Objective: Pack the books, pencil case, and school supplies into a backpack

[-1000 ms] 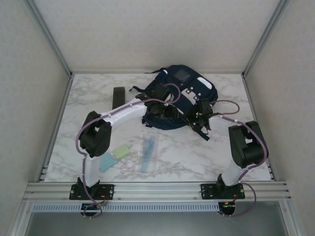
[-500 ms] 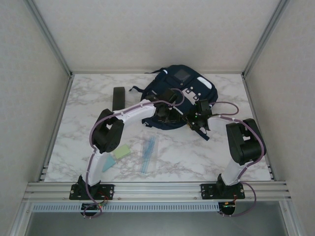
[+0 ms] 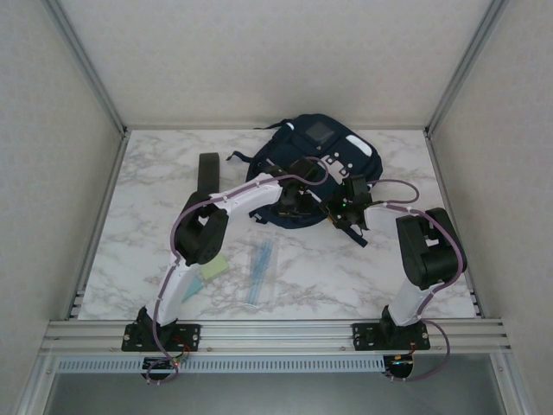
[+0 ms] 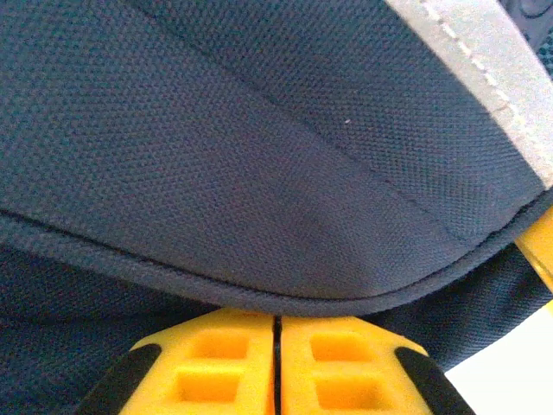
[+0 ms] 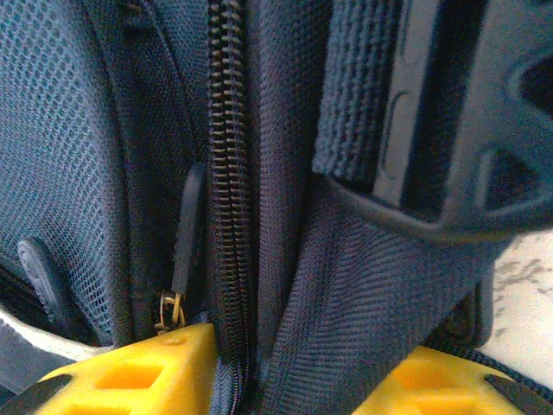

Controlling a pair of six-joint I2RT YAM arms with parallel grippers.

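The navy backpack [image 3: 321,156] lies at the back middle of the table. My left gripper [image 3: 290,200] is at its near edge, shut, and a piped fabric edge [image 4: 259,298] lies right across its fingertips [image 4: 233,333]. My right gripper [image 3: 335,213] is at the pack's near right side, shut on a fold of backpack fabric [image 5: 337,311] beside the zipper [image 5: 226,216]. The clear pencil case [image 3: 261,268] with blue pens lies on the table in front. A pale green pad [image 3: 213,268] and a pale blue pad [image 3: 193,291] lie by the left arm. The books are hidden.
A dark oblong object [image 3: 208,169] lies left of the backpack, and a strap [image 3: 358,233] trails from its near right corner. A black buckle [image 5: 449,130] sits close above my right fingers. Metal frame posts and walls close in the table.
My left arm has stretched further toward the backpack and its gripper has shut. The right gripper has tightened slightly on the fabric and barely moved.
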